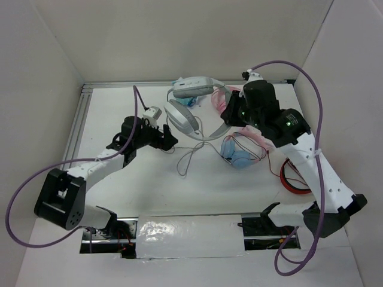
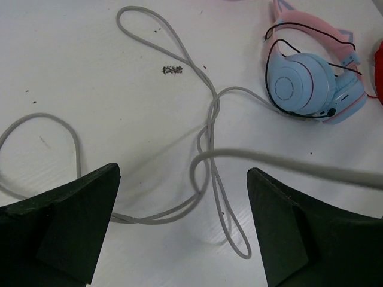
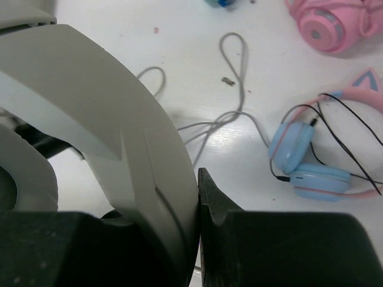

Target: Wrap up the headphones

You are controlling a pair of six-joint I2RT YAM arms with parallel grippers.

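Right wrist view: headphones (image 1: 182, 116) were clenched by the right tool (image 1: 224, 122) at the stiff headband (image 3: 102, 131); left tool (image 2: 182, 173) was released (limp cable (image 2: 206, 125) judged tangle-prone).

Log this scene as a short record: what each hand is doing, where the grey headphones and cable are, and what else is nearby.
right hand: shut on the headband of the grey headphones
left hand: open, holding nothing, above the cable
cable: loose loops on the table, not wrapped
nearby: blue headphones and pink headphones on the table
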